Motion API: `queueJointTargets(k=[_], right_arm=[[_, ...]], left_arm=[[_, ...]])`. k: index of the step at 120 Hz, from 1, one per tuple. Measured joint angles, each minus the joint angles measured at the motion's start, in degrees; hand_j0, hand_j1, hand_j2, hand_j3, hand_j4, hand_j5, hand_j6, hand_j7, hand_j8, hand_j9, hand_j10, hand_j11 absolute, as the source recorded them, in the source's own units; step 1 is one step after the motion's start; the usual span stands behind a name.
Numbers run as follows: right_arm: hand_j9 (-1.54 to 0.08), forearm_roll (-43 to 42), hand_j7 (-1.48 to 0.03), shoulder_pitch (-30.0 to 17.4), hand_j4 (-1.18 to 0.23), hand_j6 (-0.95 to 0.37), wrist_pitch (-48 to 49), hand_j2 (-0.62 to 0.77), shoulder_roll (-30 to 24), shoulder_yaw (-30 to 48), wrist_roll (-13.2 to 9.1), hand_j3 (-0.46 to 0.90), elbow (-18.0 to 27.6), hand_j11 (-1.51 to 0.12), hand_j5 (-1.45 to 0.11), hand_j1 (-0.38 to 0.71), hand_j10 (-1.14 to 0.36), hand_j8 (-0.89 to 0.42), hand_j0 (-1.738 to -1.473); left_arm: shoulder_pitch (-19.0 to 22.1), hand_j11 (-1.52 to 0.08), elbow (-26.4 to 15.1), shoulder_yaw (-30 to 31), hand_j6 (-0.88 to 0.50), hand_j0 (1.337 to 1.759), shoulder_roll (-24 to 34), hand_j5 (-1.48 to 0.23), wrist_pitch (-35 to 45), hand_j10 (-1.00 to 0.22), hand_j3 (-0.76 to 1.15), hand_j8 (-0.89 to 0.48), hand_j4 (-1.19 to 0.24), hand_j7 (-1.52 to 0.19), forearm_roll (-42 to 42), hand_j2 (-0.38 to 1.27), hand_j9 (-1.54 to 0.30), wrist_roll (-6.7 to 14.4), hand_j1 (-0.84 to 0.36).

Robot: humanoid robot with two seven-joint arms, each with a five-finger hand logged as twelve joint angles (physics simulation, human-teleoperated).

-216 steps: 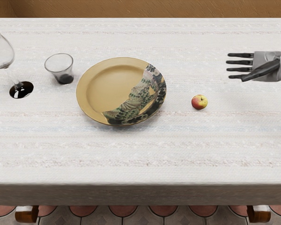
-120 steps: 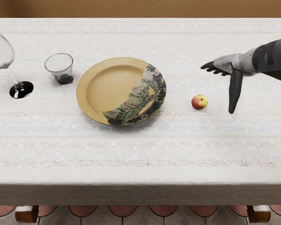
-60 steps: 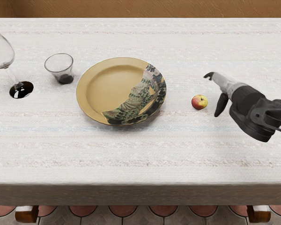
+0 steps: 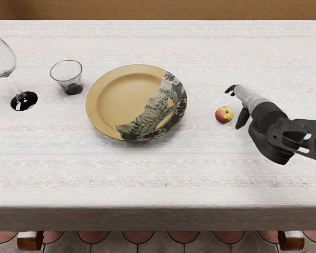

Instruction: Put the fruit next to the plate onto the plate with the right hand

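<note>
A small red and yellow apple [image 4: 224,115] lies on the tablecloth, right of the plate [image 4: 116,100], a round ochre dish with a dark painted pattern on its right side. My right hand [image 4: 236,105] reaches in from the right edge, just right of the apple. Its fingers [image 4: 230,89] are spread, with the thumb [image 4: 242,118] hanging down close beside the fruit. The hand holds nothing, and a small gap shows between the thumb and the apple.
A short glass tumbler [image 4: 67,76] stands left of the plate. A tall wine glass [image 4: 5,68] is at the far left edge. The table's front edge [image 4: 158,208] runs across the lower part of the view.
My right hand has come down from the upper right and moved left toward the apple, turning so the wrist is nearest the camera. The apple and plate have not moved.
</note>
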Motion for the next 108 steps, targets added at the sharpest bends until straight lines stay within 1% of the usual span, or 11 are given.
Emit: queueJointTargets(k=[34,48,49,52,57,73,78,80,82,83,108], right_arm=[[-0.36,-0.1,-0.36,-1.3,-0.28,-0.28,-0.1,-0.05,4.9,-0.2,0.0,0.0,-5.8,-0.36,-0.36,-0.02,-0.28,-0.28,-1.658],[-0.41,-0.1,-0.41,-2.4,-0.32,-0.32,-0.2,-0.06,6.1,-0.2,0.0,0.0,-8.2,-0.41,-0.41,0.03,-0.32,-0.32,-1.658],[-0.42,-0.1,-0.42,-2.5,-0.32,-0.32,-0.2,-0.09,6.1,-0.2,0.0,0.08,-8.3,-0.42,-0.42,0.03,-0.32,-0.32,-1.657],[-0.42,-0.2,-0.42,-2.6,-0.33,-0.33,-0.2,-0.13,6.4,-0.2,0.0,0.16,-8.7,-0.42,-0.42,0.03,-0.33,-0.33,-1.654],[-0.43,-0.2,-0.44,-2.7,-0.34,-0.34,-0.2,-0.18,6.6,-0.1,0.0,0.22,-9.1,-0.43,-0.43,0.01,-0.34,-0.34,-1.655],[-0.46,-0.1,-0.46,-2.5,-0.36,-0.36,-0.1,-0.08,6.9,0.0,-0.1,0.01,-9.1,-0.46,-0.46,0.0,-0.37,-0.37,-1.676],[-0.46,0.0,-0.47,-2.4,-0.37,-0.37,-0.1,-0.09,6.9,0.0,-0.2,0.09,-9.0,-0.46,-0.47,0.01,-0.38,-0.37,-1.68],[-0.47,0.0,-0.48,-2.3,-0.37,-0.37,-0.1,-0.08,6.9,0.0,-0.2,0.12,-8.9,-0.46,-0.48,0.01,-0.38,-0.38,-1.669],[-0.47,0.0,-0.48,-2.3,-0.38,-0.37,-0.1,-0.07,6.9,0.0,-0.2,0.09,-8.8,-0.47,-0.48,0.01,-0.38,-0.38,-1.673],[-0.47,0.0,-0.48,-2.3,-0.38,-0.38,-0.1,-0.09,6.9,0.0,-0.2,0.0,-8.7,-0.47,-0.48,0.03,-0.39,-0.38,-1.662],[-0.53,0.6,-0.54,-2.3,-0.42,-0.42,0.3,-0.08,6.7,1.6,0.0,0.0,-8.0,-0.53,-0.54,0.12,-0.42,-0.42,-1.658]], left_arm=[[0.0,0.0,0.0,0.0,0.0,1.658,0.0,0.0,0.0,0.0,0.0,0.0,0.0,0.0,0.0,0.0,0.0,0.0,0.35],[0.0,0.0,0.0,0.0,0.0,1.658,0.0,0.0,0.0,0.0,0.0,0.0,0.0,0.0,0.0,0.0,0.0,0.0,0.35],[0.0,0.0,0.0,0.0,0.0,1.658,0.0,0.0,0.0,0.0,0.0,0.0,0.0,0.0,0.0,0.0,0.0,0.0,0.35],[0.0,0.0,0.0,0.0,0.0,1.658,0.0,0.0,0.0,0.0,0.0,0.0,0.0,0.0,0.0,0.0,0.0,0.0,0.35],[0.0,0.0,0.0,0.0,0.0,1.658,0.0,0.0,0.0,0.0,0.0,0.0,0.0,0.0,0.0,0.0,0.0,0.0,0.35],[0.0,0.0,0.0,0.0,0.0,1.658,0.0,0.0,0.0,0.0,0.0,0.0,0.0,0.0,0.0,0.0,0.0,0.0,0.35],[0.0,0.0,0.0,0.0,0.0,1.658,0.0,0.0,0.0,0.0,0.0,0.0,0.0,0.0,0.0,0.0,0.0,0.0,0.35],[0.0,0.0,0.0,0.0,0.0,1.658,0.0,0.0,0.0,0.0,0.0,0.0,0.0,0.0,0.0,0.0,0.0,0.0,0.35],[0.0,0.0,0.0,0.0,0.0,1.658,0.0,0.0,0.0,0.0,0.0,0.0,0.0,0.0,0.0,0.0,0.0,0.0,0.35],[0.0,0.0,0.0,0.0,0.0,1.658,0.0,0.0,0.0,0.0,0.0,0.0,0.0,0.0,0.0,0.0,0.0,0.0,0.35],[0.0,0.0,0.0,0.0,0.0,1.658,0.0,0.0,0.0,0.0,0.0,0.0,0.0,0.0,0.0,0.0,0.0,0.0,0.35]])
